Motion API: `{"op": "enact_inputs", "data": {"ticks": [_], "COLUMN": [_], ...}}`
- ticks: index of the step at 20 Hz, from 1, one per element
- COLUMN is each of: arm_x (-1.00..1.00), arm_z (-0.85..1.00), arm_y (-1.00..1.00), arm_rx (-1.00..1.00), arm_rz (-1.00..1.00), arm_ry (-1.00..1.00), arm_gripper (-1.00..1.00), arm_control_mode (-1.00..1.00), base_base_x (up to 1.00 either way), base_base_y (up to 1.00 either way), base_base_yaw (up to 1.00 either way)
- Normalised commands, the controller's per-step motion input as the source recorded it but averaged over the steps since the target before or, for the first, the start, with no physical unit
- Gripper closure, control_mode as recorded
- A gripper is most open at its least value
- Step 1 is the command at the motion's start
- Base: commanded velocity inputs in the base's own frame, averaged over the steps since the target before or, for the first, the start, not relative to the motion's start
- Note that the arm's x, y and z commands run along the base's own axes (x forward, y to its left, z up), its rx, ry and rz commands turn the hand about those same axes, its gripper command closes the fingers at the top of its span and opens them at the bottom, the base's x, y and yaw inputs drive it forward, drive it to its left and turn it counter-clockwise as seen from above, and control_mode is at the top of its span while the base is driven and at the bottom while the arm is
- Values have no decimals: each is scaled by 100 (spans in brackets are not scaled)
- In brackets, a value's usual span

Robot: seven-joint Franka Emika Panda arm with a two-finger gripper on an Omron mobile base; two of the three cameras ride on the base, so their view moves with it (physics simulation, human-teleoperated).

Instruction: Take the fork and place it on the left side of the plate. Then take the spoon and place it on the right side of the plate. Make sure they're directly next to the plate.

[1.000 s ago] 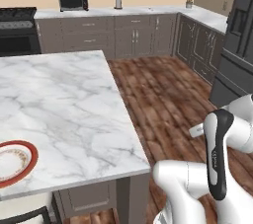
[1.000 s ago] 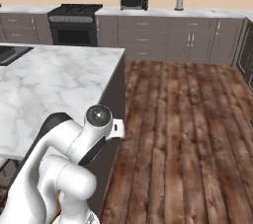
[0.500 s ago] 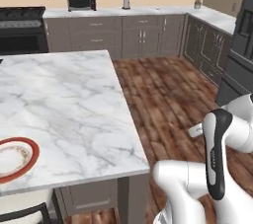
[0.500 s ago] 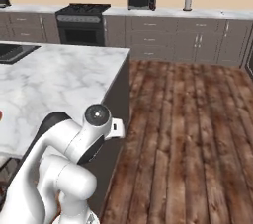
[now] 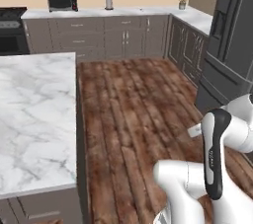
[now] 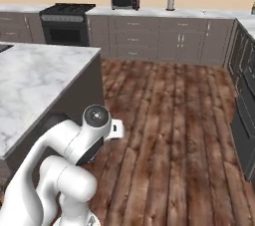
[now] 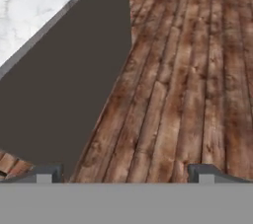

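The fork, the spoon and the plate are out of view. My gripper (image 7: pixel 126 173) is open, its two dark fingertips (image 7: pixel 49 173) standing wide apart with nothing between them. It hangs low beside the marble island, pointing at the island's dark side panel (image 7: pixel 64 85) and the wooden floor (image 7: pixel 188 85). My white arm (image 5: pixel 217 164) is folded low in front of the base.
The marble island counter (image 5: pixel 34 119) lies to the left, seen too in the right base view (image 6: pixel 35 75). Grey cabinets with a microwave (image 5: pixel 62 2) and a stove (image 6: pixel 67 21) line the back wall. A dark fridge (image 5: pixel 232 45) stands at the right. Open floor lies between.
The whole scene has slid left in both base views, so the base has moved. The plate at the island's near left has passed out of frame. The arm keeps its pose.
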Motion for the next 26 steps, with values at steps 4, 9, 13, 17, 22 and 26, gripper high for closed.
{"op": "enact_inputs", "data": {"ticks": [4,9,13,17,22,26], "arm_x": [0,0,0,0,0,0], "arm_z": [0,0,0,0,0,0], "arm_y": [0,0,0,0,0,0], "arm_rx": [0,0,0,0,0,0], "arm_rz": [0,0,0,0,0,0], "arm_ry": [0,0,0,0,0,0], "arm_gripper": [-100,-100,-100,-100,-100,-100], "arm_control_mode": [100,100,100,100,100,100], "base_base_x": [98,100,100,100,100,100], "base_base_y": [-88,-86,-73,-49,-22,-13], "base_base_yaw": [5,6,6,2,0,0]}}
